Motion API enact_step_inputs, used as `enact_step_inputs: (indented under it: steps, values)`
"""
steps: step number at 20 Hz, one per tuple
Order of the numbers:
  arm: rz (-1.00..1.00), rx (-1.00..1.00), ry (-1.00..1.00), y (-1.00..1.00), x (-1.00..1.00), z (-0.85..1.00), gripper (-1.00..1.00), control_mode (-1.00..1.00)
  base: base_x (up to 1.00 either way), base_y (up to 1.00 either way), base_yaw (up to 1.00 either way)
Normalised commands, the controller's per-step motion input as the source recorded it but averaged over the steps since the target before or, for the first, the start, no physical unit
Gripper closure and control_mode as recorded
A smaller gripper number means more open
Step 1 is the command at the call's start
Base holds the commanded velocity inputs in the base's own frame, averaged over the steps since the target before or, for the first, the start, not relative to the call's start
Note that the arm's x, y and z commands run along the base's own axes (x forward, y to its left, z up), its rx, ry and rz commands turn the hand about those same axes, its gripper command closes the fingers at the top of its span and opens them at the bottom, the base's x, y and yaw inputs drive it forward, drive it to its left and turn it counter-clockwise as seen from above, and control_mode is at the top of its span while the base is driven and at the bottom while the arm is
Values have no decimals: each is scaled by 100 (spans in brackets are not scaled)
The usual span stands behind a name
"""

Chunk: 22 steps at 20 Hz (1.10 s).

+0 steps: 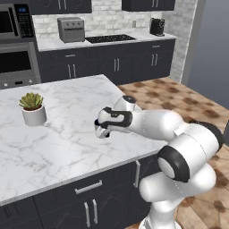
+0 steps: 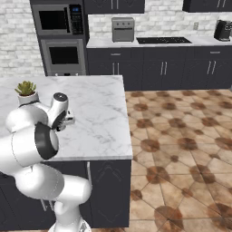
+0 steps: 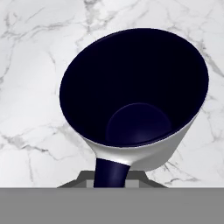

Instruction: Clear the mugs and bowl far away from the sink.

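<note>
Gripper [image 1: 102, 130] clenched on the handle of the navy-lined mug [image 3: 133, 94], carrying it over the marble counter [image 1: 49, 143]. The handle runs down between the jaws; the cup body stands just ahead of them, its open mouth facing the hand camera. Holding by the handle probably keeps the cup steady in transit. A potted plant [image 1: 32, 108] stands off to the side.

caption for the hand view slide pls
Gripper shut on the navy-lined grey-white mug, held above the marble counter.
</note>
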Motion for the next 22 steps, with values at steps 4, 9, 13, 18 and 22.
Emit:
enact_step_inputs:
  steps: [4, 9, 13, 18, 22]
  values:
    - [0, -3, 10, 0, 41, -29, 100, -100, 0, 0, 0]
    - [0, -2, 9, 0, 33, -26, 100, -100, 0, 0, 0]
    - [1, -1, 4, 0, 28, -23, 100, -100, 0, 0, 0]
    - [1, -1, 0, 0, 21, -26, -100, -100, 0, 0, 0]
    - [2, 0, 0, 0, 1, -13, -100, -100, 0, 0, 0]
